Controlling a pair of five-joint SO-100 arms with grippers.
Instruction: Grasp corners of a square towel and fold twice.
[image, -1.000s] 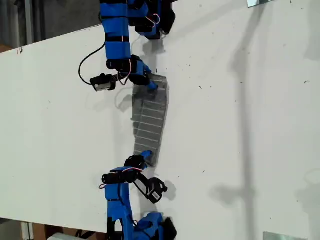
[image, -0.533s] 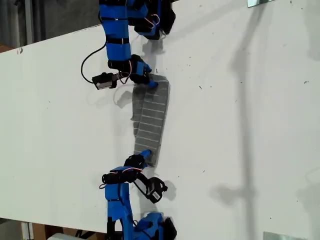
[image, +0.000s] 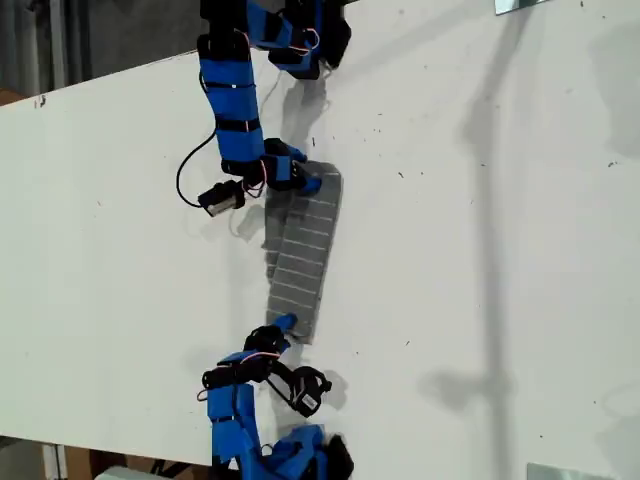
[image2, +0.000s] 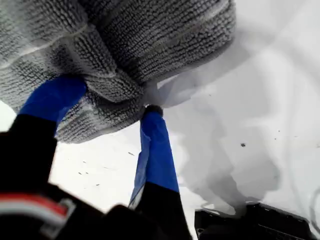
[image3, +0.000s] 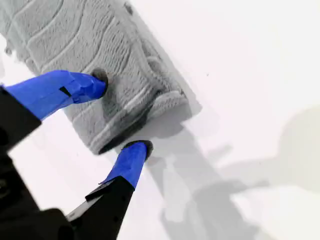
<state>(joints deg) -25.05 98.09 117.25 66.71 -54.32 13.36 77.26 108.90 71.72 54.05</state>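
Towel (image3: 107, 65) corner betw. second pincer (image3: 122, 112) tips, prob.

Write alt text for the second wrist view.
A folded grey striped towel lies on a white table, its end between the spread blue fingers of my second gripper. One finger rests on the cloth; the other sits beside its edge.

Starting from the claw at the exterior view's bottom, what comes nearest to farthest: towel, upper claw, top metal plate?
1. towel, right at that claw's tips.
2. upper claw, at the towel's far end.
3. metal plate, exterior view's top right edge.
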